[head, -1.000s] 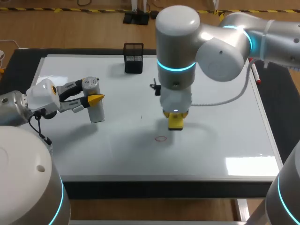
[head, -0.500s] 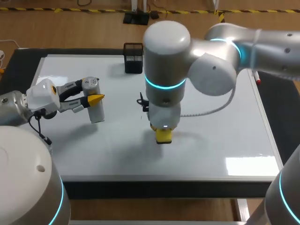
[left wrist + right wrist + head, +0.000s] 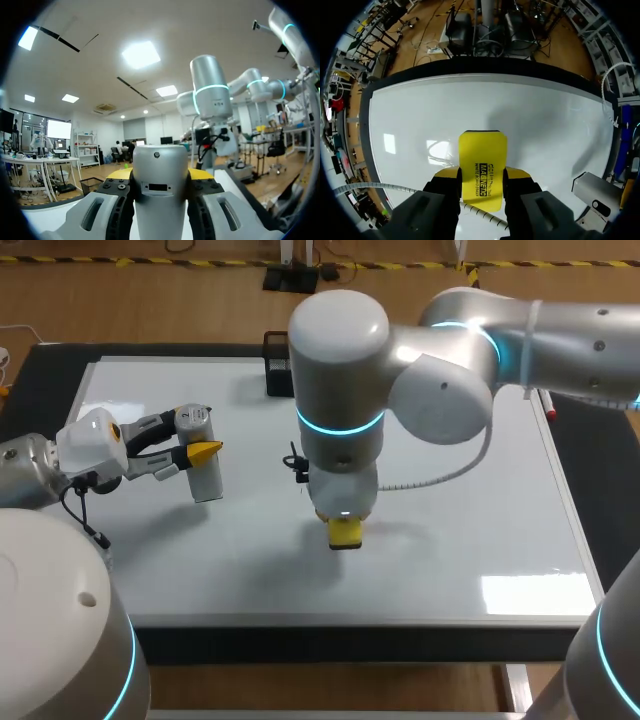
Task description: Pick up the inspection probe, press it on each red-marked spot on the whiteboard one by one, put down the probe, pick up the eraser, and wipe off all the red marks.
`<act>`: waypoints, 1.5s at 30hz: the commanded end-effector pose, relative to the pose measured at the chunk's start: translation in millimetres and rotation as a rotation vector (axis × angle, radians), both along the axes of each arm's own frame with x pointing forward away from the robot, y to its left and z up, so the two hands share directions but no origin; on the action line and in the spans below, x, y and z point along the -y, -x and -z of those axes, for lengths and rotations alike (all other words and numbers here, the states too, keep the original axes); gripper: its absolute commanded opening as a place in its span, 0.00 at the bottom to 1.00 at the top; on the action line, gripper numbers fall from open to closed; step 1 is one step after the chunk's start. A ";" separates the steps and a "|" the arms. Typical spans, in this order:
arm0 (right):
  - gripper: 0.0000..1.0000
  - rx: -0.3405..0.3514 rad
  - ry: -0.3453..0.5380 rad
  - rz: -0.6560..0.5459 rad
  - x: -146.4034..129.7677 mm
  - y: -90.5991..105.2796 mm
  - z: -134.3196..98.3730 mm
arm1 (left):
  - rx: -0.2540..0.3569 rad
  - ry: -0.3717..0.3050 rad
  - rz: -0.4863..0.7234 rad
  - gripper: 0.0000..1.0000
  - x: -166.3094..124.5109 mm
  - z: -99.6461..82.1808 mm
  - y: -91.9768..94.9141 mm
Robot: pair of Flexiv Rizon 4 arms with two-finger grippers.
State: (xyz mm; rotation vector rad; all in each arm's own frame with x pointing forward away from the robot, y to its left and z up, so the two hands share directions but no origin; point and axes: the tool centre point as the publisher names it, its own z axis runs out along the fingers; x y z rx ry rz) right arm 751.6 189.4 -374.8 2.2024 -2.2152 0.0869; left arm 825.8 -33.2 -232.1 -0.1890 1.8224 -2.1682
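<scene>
Slid toward the whiteboard's near-left with the right gripper clamped on the yellow eraser — now sits straight over where the red ring showed, wrist vertical, eraser's long axis running near-to-far. Leaves the probe well left above the whiteboard — held upright, pinched by the left gripper.

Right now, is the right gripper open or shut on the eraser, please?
Shut on it: the right gripper has a finger against each side of the eraser.

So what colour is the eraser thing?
The eraser is bright yellow with black print, seen best in the right wrist view.
</scene>
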 end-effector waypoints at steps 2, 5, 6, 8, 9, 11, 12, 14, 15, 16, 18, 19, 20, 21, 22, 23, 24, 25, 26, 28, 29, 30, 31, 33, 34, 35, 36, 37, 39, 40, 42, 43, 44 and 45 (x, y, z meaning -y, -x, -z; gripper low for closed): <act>0.00 0.003 0.003 -0.001 0.6 -0.6 -1.0 | 0.000 0.000 -0.001 0.00 -0.5 -1.5 0.6; 0.00 -0.004 0.005 -0.006 -1.6 -2.5 3.0 | 0.000 0.000 -0.001 0.00 -0.5 -1.5 0.6; 0.00 -0.006 0.003 -0.009 -2.9 -1.4 4.5 | 0.000 0.000 -0.001 0.00 -0.5 -1.5 0.6; 0.00 -0.011 -0.006 -0.020 -5.9 -0.8 8.0 | 0.000 0.000 -0.001 0.00 -0.5 -1.5 0.6; 0.00 -0.015 -0.011 -0.026 -8.5 -0.3 10.4 | 0.000 0.000 -0.001 0.00 -0.5 -1.5 0.6; 0.00 -0.022 -0.027 -0.040 -13.3 1.5 15.5 | 0.000 0.000 -0.001 0.00 -0.5 -1.5 0.6; 0.00 -0.021 -0.032 -0.043 -15.0 1.7 18.3 | 0.000 0.000 -0.001 0.00 -0.5 -1.5 0.6; 0.00 -0.029 -0.038 -0.050 -21.2 2.4 23.7 | 0.000 0.000 -0.001 0.00 -0.5 -1.5 0.6; 0.00 -0.032 -0.044 -0.062 -24.8 2.8 25.8 | 0.000 0.000 -0.001 0.00 -0.5 -1.5 0.6; 0.00 -0.034 -0.045 -0.064 -27.1 2.8 28.0 | 0.000 0.000 -0.001 0.00 -0.5 -1.5 0.6; 0.00 -0.036 -0.041 -0.076 -33.6 3.6 30.7 | 0.000 0.000 -0.001 0.00 -0.5 -1.5 0.6; 0.00 -0.036 -0.042 -0.077 -35.4 3.7 31.5 | 0.000 0.000 -0.001 0.00 -0.5 -1.5 0.6; 0.00 -0.035 -0.045 -0.082 -37.8 3.9 32.1 | 0.000 0.000 -0.001 0.00 -0.5 -1.5 0.6; 0.00 -0.035 -0.045 -0.086 -39.9 4.5 32.8 | 0.000 0.000 -0.001 0.00 -0.5 -1.5 0.6; 0.00 -0.034 -0.043 -0.087 -41.4 4.4 33.8 | 0.000 0.000 -0.001 0.00 -0.5 -1.5 0.6; 0.00 -0.033 -0.042 -0.088 -42.5 4.7 35.2 | 0.000 0.000 -0.001 0.00 -0.5 -1.5 0.6; 0.00 -0.034 -0.043 -0.088 -43.7 4.6 36.8 | 0.000 0.000 -0.001 0.00 -0.5 -1.5 0.6; 0.00 -0.034 -0.044 -0.088 -44.4 4.9 38.2 | 0.000 0.000 -0.001 0.00 -0.5 -1.5 0.6; 0.00 -0.035 -0.045 -0.087 -45.0 4.2 40.0 | 0.000 0.000 -0.001 0.00 -0.5 -1.5 0.6; 0.00 -0.038 -0.043 -0.084 -45.6 3.9 42.8 | 0.000 0.000 -0.001 0.00 -0.5 -1.5 0.6; 0.00 -0.038 -0.041 -0.083 -45.8 3.9 44.3 | 0.000 0.000 -0.001 0.00 -0.5 -1.5 0.6; 0.00 -0.042 -0.043 -0.082 -45.9 4.0 45.3 | 0.000 0.000 -0.001 0.00 -0.5 -1.5 0.6; 0.00 -0.042 -0.044 -0.081 -45.8 4.1 46.1 | 0.000 0.000 -0.001 0.00 -0.5 -1.5 0.6; 0.00 -0.044 -0.041 -0.079 -44.4 4.2 47.9 | 0.000 0.000 -0.001 0.00 -0.5 -1.5 0.6; 0.00 -0.043 -0.041 -0.072 -42.7 3.3 48.8 | 0.000 0.000 -0.001 0.00 -0.5 -1.5 0.6; 0.00 -0.036 -0.044 -0.062 -40.3 3.0 49.7 | 0.000 0.000 -0.001 0.00 -0.5 -1.5 0.6; 0.00 -0.036 -0.044 -0.054 -38.0 2.3 51.1 | 0.000 0.000 -0.001 0.00 -0.5 -1.5 0.6; 0.00 -0.038 -0.047 -0.047 -35.9 2.2 52.5 | 0.000 0.000 -0.001 0.00 -0.5 -1.5 0.6; 0.00 -0.038 -0.047 -0.045 -32.5 2.3 54.6 | 0.000 0.000 -0.001 0.00 -0.5 -1.5 0.6; 0.00 -0.038 -0.046 -0.043 -31.3 2.7 55.1 | 0.000 0.000 -0.001 0.00 -0.5 -1.5 0.6; 0.00 -0.039 -0.044 -0.040 -27.7 2.7 56.9 | 0.000 0.000 -0.001 0.00 -0.5 -1.5 0.6; 0.00 -0.040 -0.042 -0.037 -25.8 2.9 57.5 | 0.000 0.000 -0.001 0.00 -0.5 -1.5 0.6; 0.00 -0.040 -0.041 -0.035 -24.3 3.7 57.3 | 0.000 0.000 -0.001 0.00 -0.5 -1.5 0.6; 0.00 -0.040 -0.040 -0.032 -22.6 4.4 56.9 | 0.000 0.000 -0.001 0.00 -0.5 -1.5 0.6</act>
